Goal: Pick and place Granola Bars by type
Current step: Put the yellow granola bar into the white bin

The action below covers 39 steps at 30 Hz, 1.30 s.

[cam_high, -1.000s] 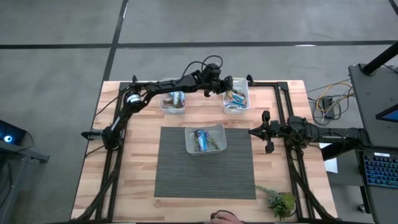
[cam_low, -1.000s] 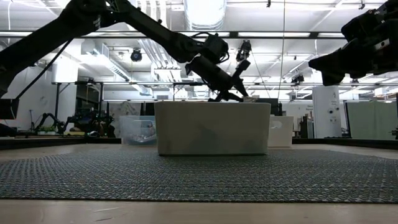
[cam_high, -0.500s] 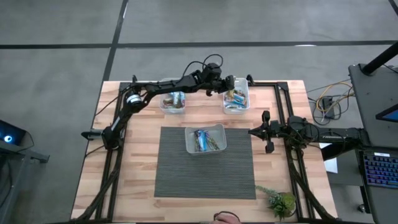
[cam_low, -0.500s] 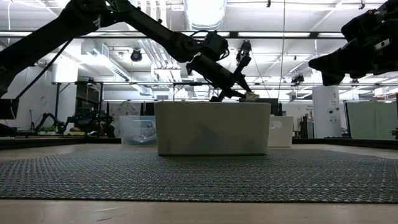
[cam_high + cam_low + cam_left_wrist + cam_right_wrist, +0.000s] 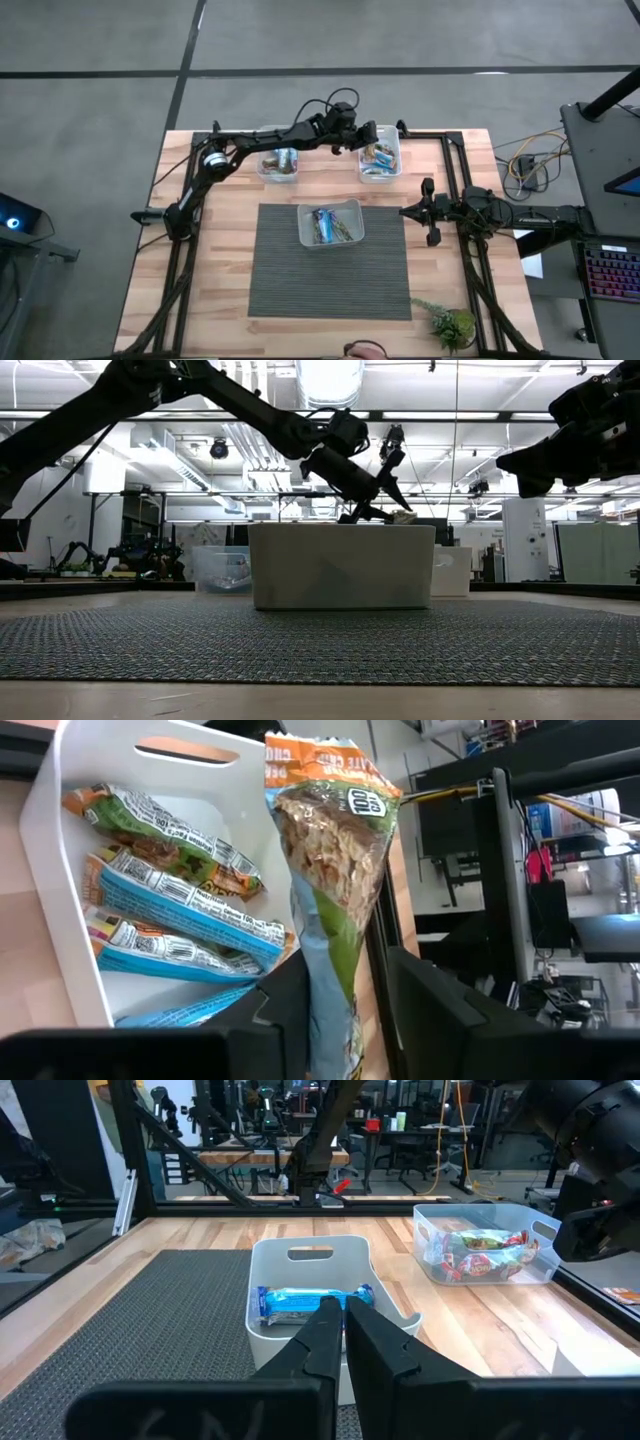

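High view: we see the left gripper (image 5: 366, 140) over the far right tub (image 5: 381, 159), right gripper (image 5: 430, 211) waiting beside the mat (image 5: 330, 262). Left wrist view: a granola bar (image 5: 330, 880) stands between parted fingers (image 5: 440, 1010), grip unclear. Right wrist view: jaws clenched, empty.

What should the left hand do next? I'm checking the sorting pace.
Probably open fully and lift away: the left hand holds a granola bar between parting fingers above the far right tub, which already holds similar bars, so letting it drop there looks right.
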### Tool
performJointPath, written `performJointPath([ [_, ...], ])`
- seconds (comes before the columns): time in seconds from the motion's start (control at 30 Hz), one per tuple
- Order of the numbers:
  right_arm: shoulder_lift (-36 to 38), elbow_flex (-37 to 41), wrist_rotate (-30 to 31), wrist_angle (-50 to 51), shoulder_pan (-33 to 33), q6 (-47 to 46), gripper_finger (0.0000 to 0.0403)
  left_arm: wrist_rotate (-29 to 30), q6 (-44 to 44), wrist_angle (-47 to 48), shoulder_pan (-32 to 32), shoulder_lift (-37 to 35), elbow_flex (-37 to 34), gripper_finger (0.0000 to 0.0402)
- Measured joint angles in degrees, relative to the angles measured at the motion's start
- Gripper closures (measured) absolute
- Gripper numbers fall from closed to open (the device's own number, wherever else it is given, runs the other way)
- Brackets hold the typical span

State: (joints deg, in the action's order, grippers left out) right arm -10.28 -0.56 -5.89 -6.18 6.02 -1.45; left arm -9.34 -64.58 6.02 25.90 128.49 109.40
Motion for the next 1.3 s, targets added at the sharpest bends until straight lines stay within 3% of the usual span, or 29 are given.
performJointPath([
  [0.53,0.02,0.00,0.00,0.00,0.02,0.00,0.0394,-2.33,0.24,0.07,-0.12,0.00,1.20,0.0284],
  [1.3,0.02,0.00,0.00,-0.01,0.00,0.00,0.0394,-1.15,0.54,5.21,-0.23,-0.04,4.71,0.0284],
])
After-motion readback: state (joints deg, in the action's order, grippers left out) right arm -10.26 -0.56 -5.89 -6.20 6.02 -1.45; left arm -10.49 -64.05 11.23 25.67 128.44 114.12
